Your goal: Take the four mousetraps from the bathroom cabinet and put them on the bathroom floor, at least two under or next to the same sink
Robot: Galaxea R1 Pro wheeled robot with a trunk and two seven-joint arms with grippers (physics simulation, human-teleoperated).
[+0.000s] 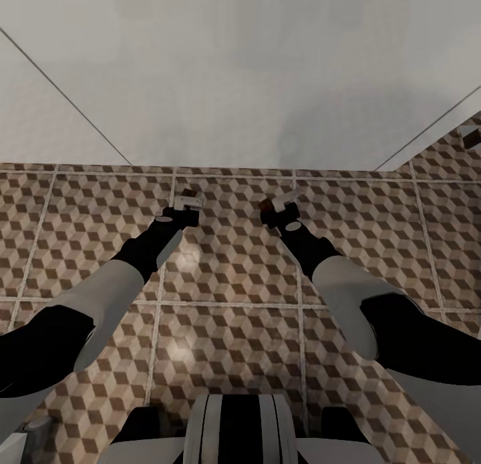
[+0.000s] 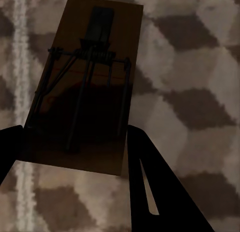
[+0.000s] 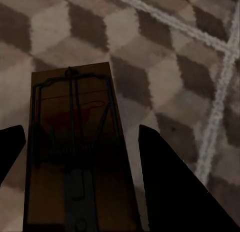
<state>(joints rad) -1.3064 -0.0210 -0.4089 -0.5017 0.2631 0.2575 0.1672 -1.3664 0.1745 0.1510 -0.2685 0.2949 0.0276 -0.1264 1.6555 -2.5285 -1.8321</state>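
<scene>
- Two mousetraps in hand, one per arm, both held out over the bathroom floor (image 1: pixel 227 344), a short way from where the tiles meet the white wall (image 1: pixel 240 70).
- Left gripper (image 1: pixel 187 207): fingers closed onto the sides of the left mousetrap (image 2: pixel 82 86). In the left wrist view the board sits between the two dark fingers (image 2: pixel 160 187), spring wire facing the camera, red mark faintly visible.
- Right gripper (image 1: pixel 279 209): in the right wrist view the right mousetrap (image 3: pixel 75 157) lies between the fingers (image 3: pixel 175 182). A strip of tile shows between the board and one finger, so the grip looks held but I cannot confirm firm contact from this dark render.
- Height above the tiles cannot be judged; neither board appears to touch the floor yet.
- Step in hand, as I judge it: setting these two down on the cube-pattern tiles.
- To do it well: lower each arm until the board is flat on a tile before opening, open slowly, then lift straight away so the fingers do not drag the board.
- Keep both on the same patterned surface, close together.
- Small dark object (image 1: pixel 471 138) lies at the far right edge of the floor; identity unclear.
</scene>
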